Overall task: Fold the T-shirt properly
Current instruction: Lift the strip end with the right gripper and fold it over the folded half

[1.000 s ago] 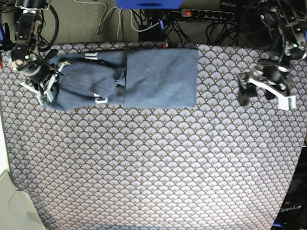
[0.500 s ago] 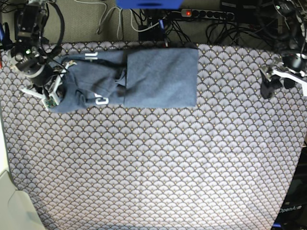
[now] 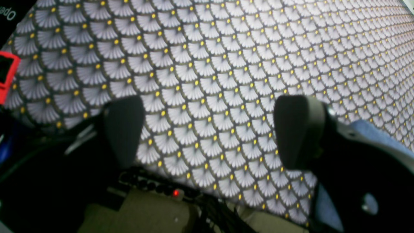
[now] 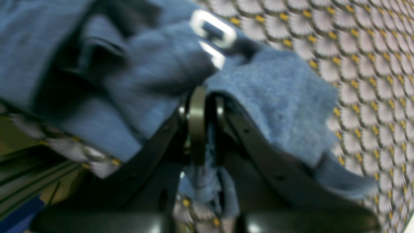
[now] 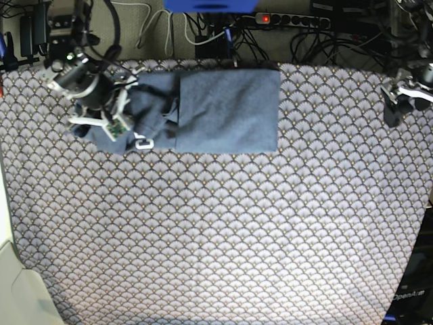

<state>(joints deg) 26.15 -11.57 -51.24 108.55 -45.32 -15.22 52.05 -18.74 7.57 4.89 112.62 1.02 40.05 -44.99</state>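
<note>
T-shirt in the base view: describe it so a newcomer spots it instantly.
On the patterned table cover, look along the far edge, left of centre. The T-shirt is the only blue cloth there, part folded, its bunched left end pinched in the right gripper.

Base view straight down, far above the surface (image 5: 223, 230), left wrist view close, oblique across bare surface, right wrist view tight on the T-shirt (image 4: 275, 97), shared with base
</note>
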